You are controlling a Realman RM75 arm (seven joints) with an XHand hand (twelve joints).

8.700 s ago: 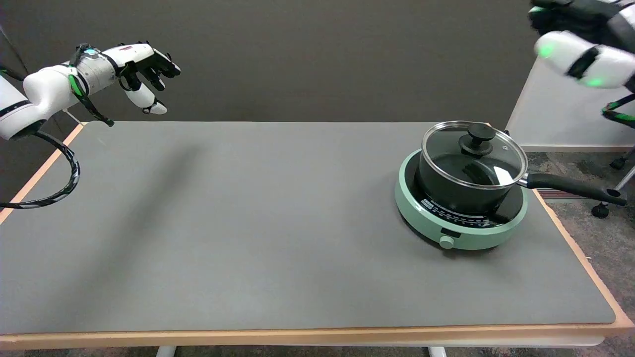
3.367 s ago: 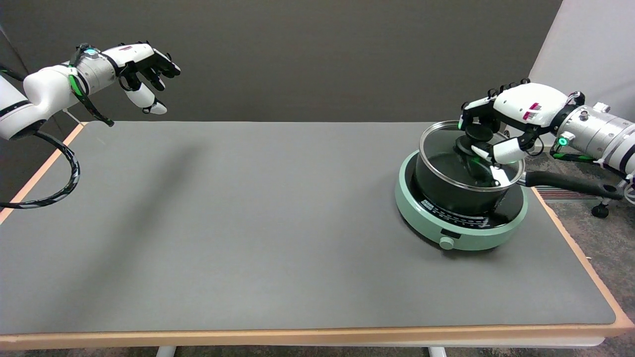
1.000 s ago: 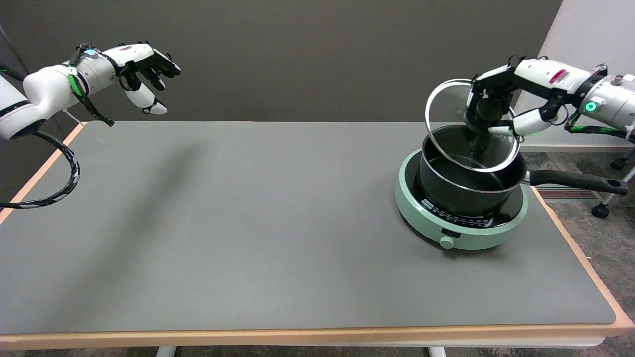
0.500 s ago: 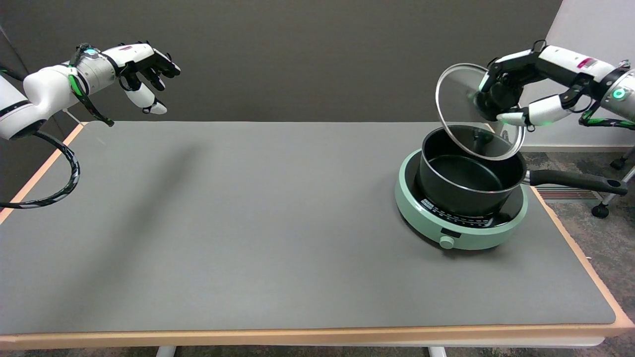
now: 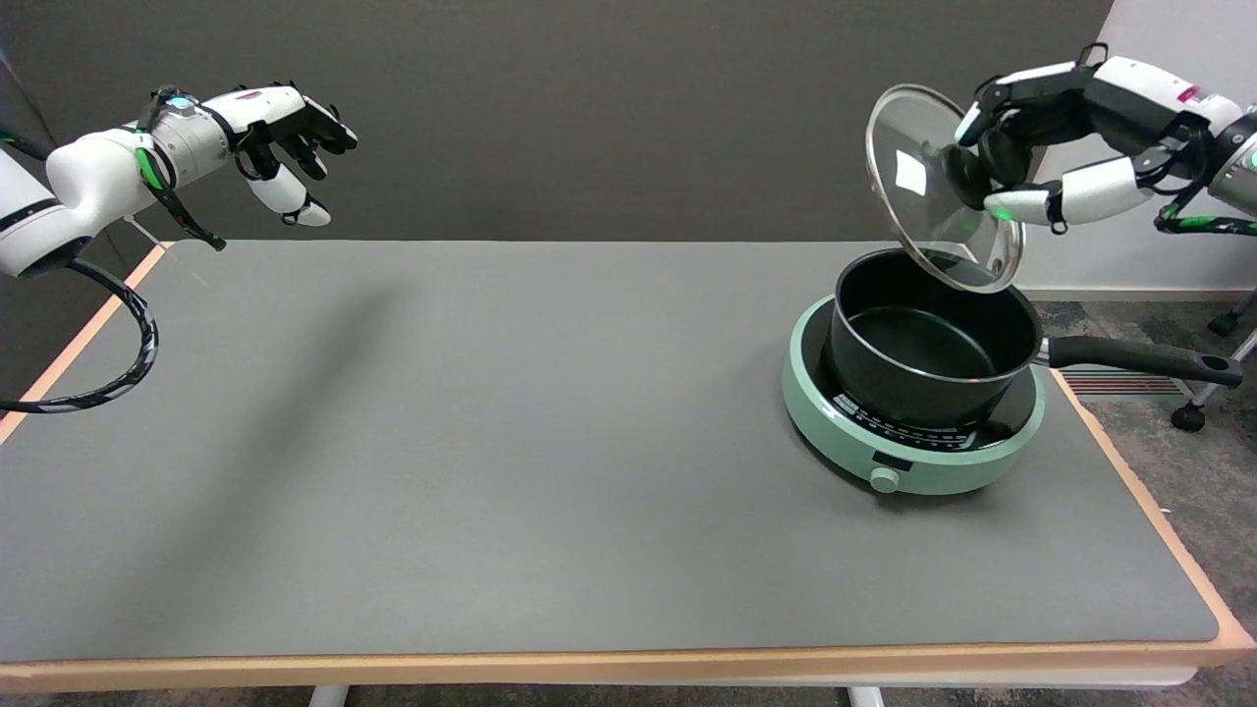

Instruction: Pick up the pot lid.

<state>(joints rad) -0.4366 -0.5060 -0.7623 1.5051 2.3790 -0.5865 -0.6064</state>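
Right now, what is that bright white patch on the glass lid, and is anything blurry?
In the head view, the patch is glare on the tilted pot lid, which the right hand holds over the pot; the picture is sharp.

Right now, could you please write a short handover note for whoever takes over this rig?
Right hand: grips the pot lid by its knob, in the air above the pot's far rim, tilted steeply, clear of the pot.
Pot: open, sitting on the green cooker at the table's right end, handle pointing right.
Done: lid is off and lifted.
Left: nothing on the pick-up itself; just keep a firm hold on the lid.
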